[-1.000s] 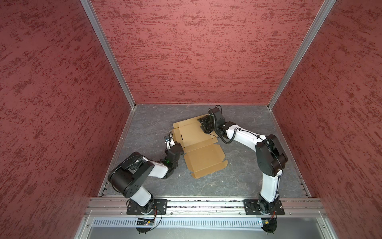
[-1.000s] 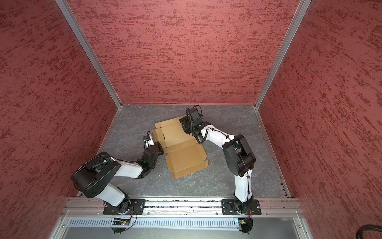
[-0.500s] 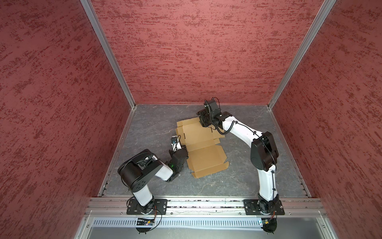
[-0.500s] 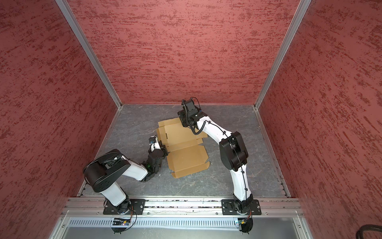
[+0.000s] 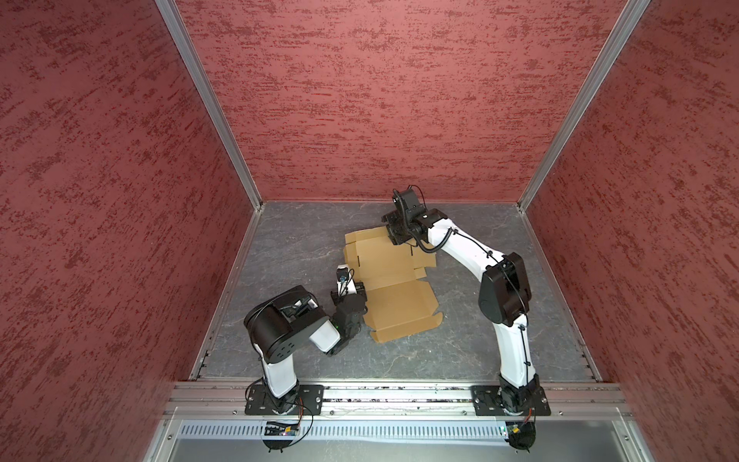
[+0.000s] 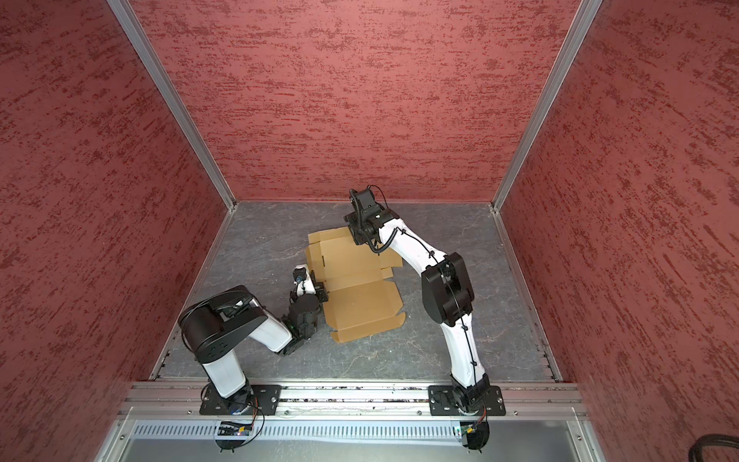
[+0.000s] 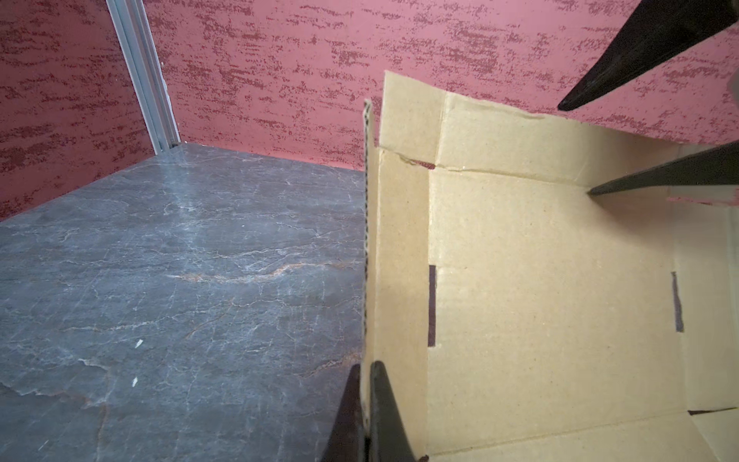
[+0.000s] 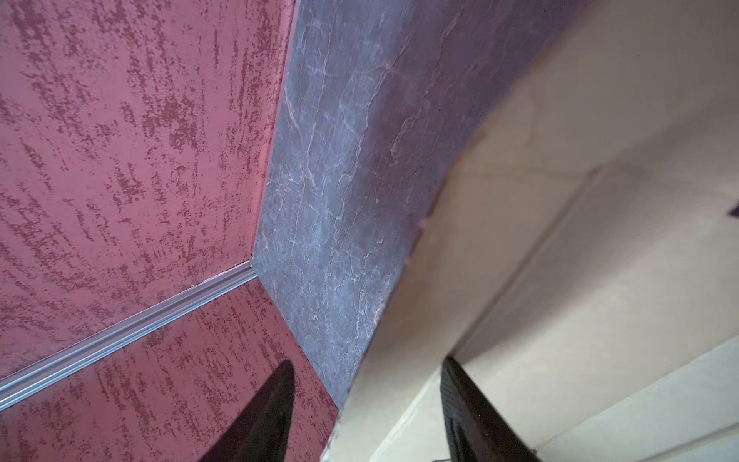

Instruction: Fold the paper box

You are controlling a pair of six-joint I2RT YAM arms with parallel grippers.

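step: raising walls | left end effector [image 7: 364, 365] clamped on side flap [image 7: 400, 248] of paper box [image 5: 390, 276] | right end effector [image 8: 366, 360] apart, straddling far flap [image 8: 440, 280] | advice: close squarely, bend along crease

Desk [image 5: 460, 352] right of the paper box [image 5: 400, 308] lies bare, likewise the strip nr the front rail and the far-left corner: wide room for a gripper there. The box sheet fills the middle. Its left flap stands upright, pinched in the left gripper [image 7: 364, 368], blocking a low pass from that side. Right gripper [image 8: 367, 360], jaws apart, straddles the far flap. Red walls [image 5: 360, 100] close three sides.
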